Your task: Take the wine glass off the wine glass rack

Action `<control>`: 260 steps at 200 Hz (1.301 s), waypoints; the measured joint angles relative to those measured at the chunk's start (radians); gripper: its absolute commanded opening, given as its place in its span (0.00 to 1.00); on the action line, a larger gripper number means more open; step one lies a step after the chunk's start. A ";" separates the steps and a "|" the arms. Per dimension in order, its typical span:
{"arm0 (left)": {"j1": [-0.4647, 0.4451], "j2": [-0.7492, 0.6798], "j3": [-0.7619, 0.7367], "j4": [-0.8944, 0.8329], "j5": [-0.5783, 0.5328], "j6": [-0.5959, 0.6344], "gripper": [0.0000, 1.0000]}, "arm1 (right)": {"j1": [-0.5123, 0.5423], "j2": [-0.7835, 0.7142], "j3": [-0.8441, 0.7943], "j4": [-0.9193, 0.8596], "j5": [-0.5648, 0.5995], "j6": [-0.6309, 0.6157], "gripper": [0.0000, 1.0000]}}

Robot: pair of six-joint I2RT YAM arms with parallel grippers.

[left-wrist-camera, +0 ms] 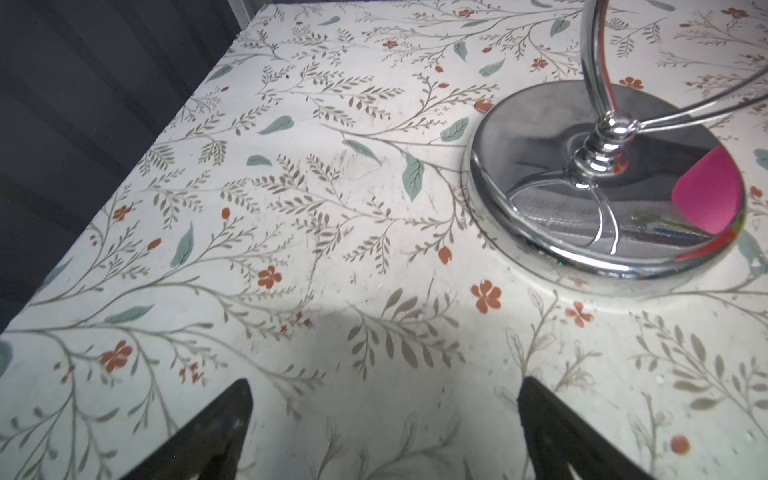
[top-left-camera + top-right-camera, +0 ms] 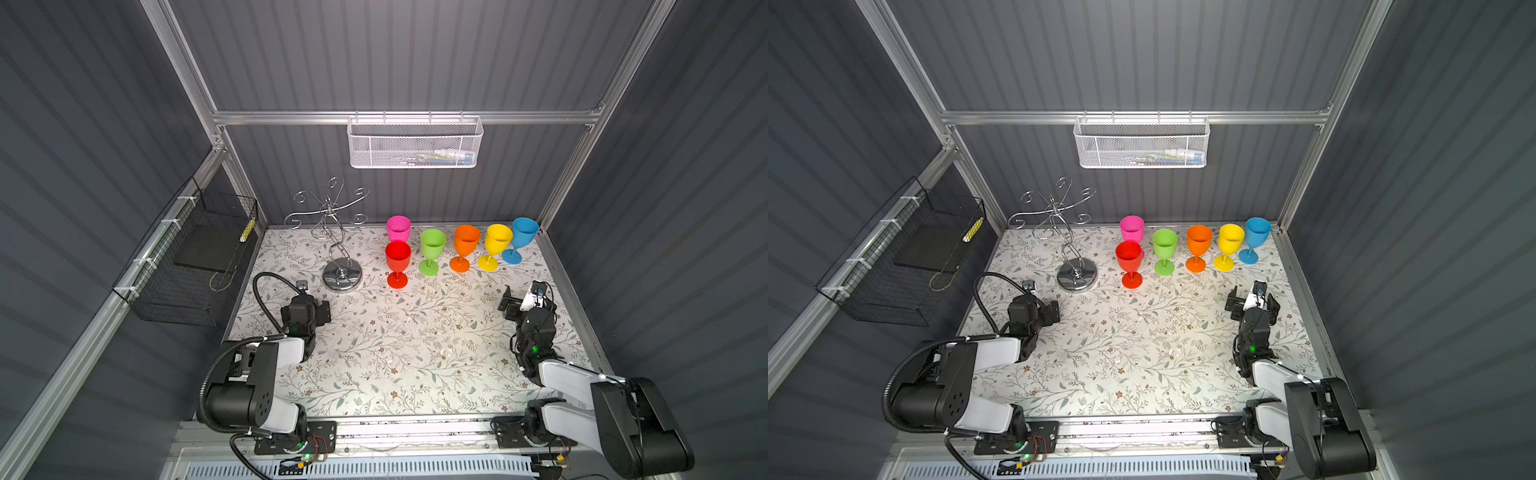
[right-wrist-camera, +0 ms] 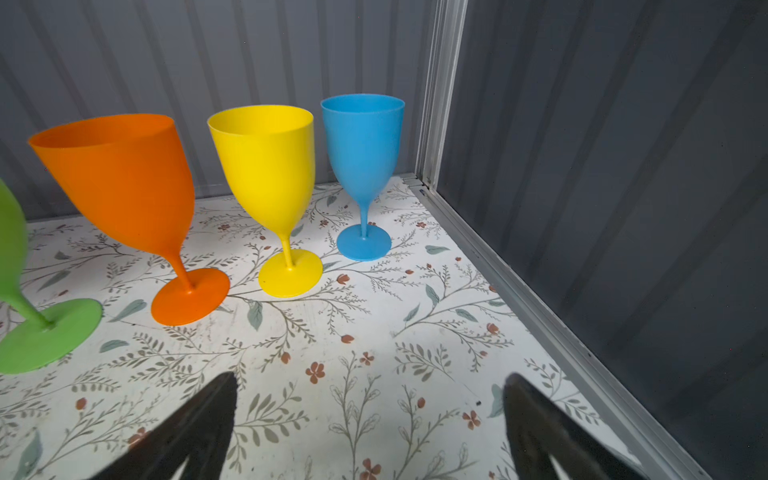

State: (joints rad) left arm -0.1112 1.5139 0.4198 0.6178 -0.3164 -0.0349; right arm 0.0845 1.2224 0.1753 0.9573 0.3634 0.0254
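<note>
1. Floral tabletop, grey ribbed walls.
2. Chrome wine glass rack upright at 11 o'clock.
3. Standing on tabletop at its 3 o'clock: red wine glass.
4. Near rack base, left gripper: fingers wide, nothing held.
5. At 3 o'clock, right gripper: fingers wide, nothing held.

bright overhead light, soft shadows, edge distortion

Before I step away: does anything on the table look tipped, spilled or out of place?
Nothing stands out. The rack stands upright, arms bare; all glasses stand upright. The pink glass just sits behind the red glass, off the row.
</note>
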 measured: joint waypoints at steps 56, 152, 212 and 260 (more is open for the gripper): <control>0.004 0.203 0.034 0.228 0.046 0.051 1.00 | -0.067 0.195 -0.023 0.248 -0.109 0.000 0.99; 0.016 0.207 0.037 0.262 0.063 0.050 1.00 | -0.135 0.239 0.150 0.057 -0.276 0.027 0.99; 0.016 0.207 0.037 0.266 0.066 0.050 1.00 | -0.135 0.239 0.146 0.040 -0.308 0.023 0.99; 0.016 0.207 0.037 0.267 0.066 0.050 1.00 | -0.134 0.239 0.146 0.039 -0.363 0.014 0.99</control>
State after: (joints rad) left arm -0.0948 1.7210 0.4564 0.8845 -0.2501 0.0154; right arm -0.0498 1.4616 0.3210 0.9958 0.0002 0.0399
